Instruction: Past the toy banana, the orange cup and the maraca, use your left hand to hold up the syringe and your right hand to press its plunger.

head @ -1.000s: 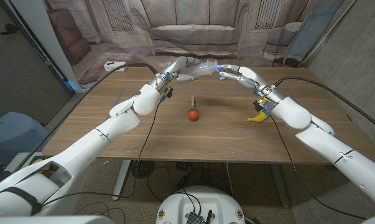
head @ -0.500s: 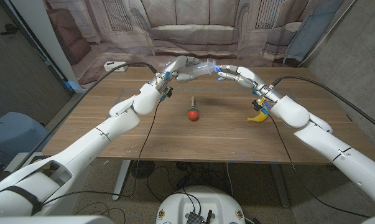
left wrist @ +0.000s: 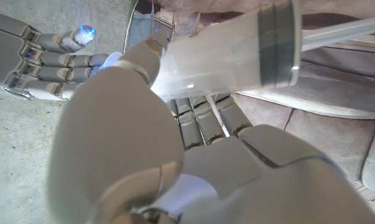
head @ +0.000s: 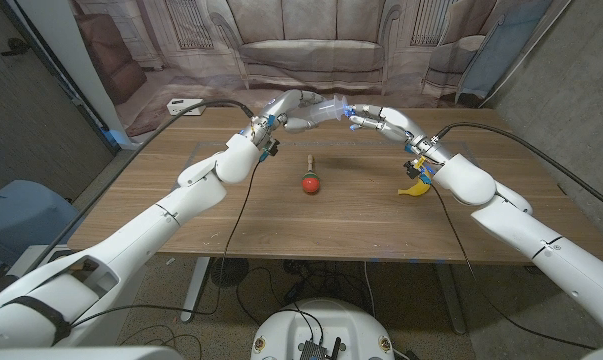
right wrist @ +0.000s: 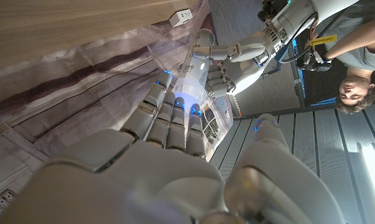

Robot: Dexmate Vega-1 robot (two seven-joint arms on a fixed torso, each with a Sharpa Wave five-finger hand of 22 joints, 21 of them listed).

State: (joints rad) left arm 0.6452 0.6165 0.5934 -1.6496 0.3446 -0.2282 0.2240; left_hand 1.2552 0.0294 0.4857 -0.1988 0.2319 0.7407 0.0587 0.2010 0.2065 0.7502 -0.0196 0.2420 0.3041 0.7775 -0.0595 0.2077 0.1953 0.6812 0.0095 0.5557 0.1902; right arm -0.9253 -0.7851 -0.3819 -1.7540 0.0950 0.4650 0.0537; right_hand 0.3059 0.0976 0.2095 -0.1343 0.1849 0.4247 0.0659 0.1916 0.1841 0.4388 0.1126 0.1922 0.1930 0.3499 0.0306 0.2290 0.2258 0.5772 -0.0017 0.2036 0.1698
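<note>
Wooden table (head: 281, 225): both arms reach to the far side, hands meeting above it near the back edge.

Left hand (head: 293, 108) is wrapped around the syringe (head: 326, 108), holding it clear of the table. Wrist view confirms it: clear barrel (left wrist: 224, 53) clamped between thumb and fingers, dark plunger seal visible inside.

Right hand (head: 379, 119) holds nothing; fingers extended together, tips at the syringe's free end. Contact can't be confirmed.

Key relation: the syringe's long axis runs roughly level from left hand toward right hand, with the plunger end facing the right fingertips (right wrist: 175, 102). The press should therefore go along that axis toward the left hand; an off-axis push would likely twist the barrel in the grip.

Maraca (head: 310, 180) lies mid-table, toy banana (head: 415, 187) just beside the right wrist; both are nearer the robot and untouched.
</note>
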